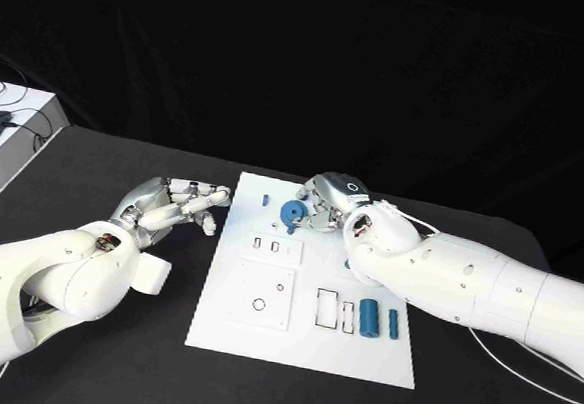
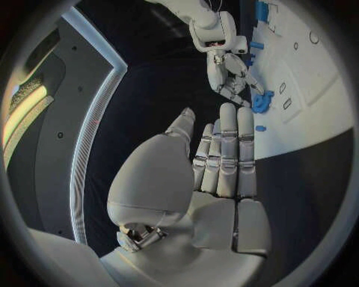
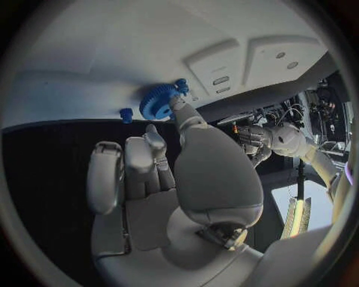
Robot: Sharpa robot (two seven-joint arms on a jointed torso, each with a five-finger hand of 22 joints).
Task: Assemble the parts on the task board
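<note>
Blue gear [image 1: 292, 213]: seated near the far edge of the white task board [image 1: 289, 338], right hand [image 1: 333, 205] just to the right of it, a fingertip touching its rim, the other fingers curled; whether it is gripped cannot be told. Left hand [image 1: 172, 203]: empty, fingers straight and close together, just off the board's left edge on the black surface [image 1: 93, 166], farther from the gear. Two blue cylinders [image 1: 380, 321]: lying flat beside the near right slots, well apart from both hands.

No readable text or labels

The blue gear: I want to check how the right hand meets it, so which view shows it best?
The right wrist view: the blue gear shows close, teeth clear, on the task board, a fingertip of the right hand at its edge. The head view shows it partly hidden behind that hand; the left wrist view shows it small and far.
</note>
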